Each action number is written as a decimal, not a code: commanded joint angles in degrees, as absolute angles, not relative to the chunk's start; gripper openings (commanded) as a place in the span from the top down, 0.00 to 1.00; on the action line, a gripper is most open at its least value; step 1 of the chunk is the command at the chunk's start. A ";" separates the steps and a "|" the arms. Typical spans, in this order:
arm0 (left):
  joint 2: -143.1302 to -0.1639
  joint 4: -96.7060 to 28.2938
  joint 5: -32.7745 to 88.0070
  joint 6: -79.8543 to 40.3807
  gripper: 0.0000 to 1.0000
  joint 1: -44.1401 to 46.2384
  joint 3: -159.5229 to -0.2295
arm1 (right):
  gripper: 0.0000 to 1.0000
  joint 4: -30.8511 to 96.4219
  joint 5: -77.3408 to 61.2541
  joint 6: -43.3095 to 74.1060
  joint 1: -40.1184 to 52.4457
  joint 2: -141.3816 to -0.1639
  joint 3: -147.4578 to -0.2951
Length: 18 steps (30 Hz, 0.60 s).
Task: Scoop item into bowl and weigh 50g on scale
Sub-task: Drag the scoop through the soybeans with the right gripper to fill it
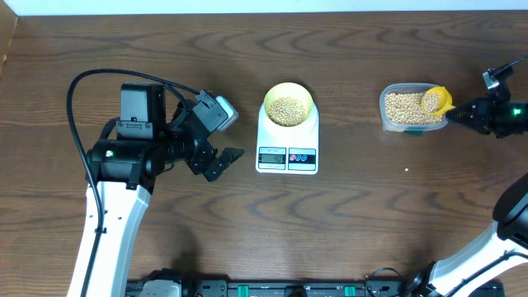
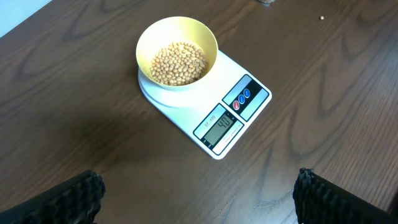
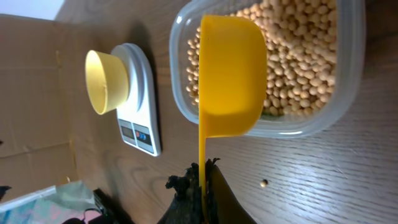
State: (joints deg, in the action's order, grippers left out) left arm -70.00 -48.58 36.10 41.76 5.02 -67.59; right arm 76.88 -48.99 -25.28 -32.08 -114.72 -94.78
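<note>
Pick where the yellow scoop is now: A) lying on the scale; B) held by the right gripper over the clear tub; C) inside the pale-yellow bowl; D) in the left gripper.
B: the right gripper pinches the scoop by its handle, cup above the tub of beans.

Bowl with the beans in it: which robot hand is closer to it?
Left. The left gripper is open, just left of the scale carrying the bowl. The right gripper is far off to its right, shut on the yellow scoop at the tub.

dark wood-grain table (image 1: 371, 239), evenly lit, pale strip (image 1: 247, 7) beyond.
</note>
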 commanded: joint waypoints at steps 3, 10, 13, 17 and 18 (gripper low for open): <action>-70.00 -48.58 36.60 41.08 0.01 4.78 -68.42 | 0.99 77.23 -56.18 -27.55 -31.38 -115.42 -95.79; -70.00 -48.58 36.60 41.06 0.01 4.78 -68.45 | 0.99 77.41 -61.39 -27.51 -28.77 -115.42 -95.79; -70.00 -48.58 36.60 41.06 0.01 4.78 -68.45 | 0.99 77.69 -62.11 -27.49 -27.62 -115.42 -95.79; -70.00 -48.58 36.60 41.08 0.01 4.78 -68.45 | 0.99 78.41 -62.13 -27.22 -25.69 -115.42 -95.79; -70.00 -48.58 36.60 41.06 0.01 4.78 -68.42 | 0.99 78.65 -62.13 -27.14 -25.15 -115.42 -95.79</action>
State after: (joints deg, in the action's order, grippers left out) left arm -70.00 -48.58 36.10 41.76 5.02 -67.59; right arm 78.37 -59.22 -26.24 -26.85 -114.72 -94.78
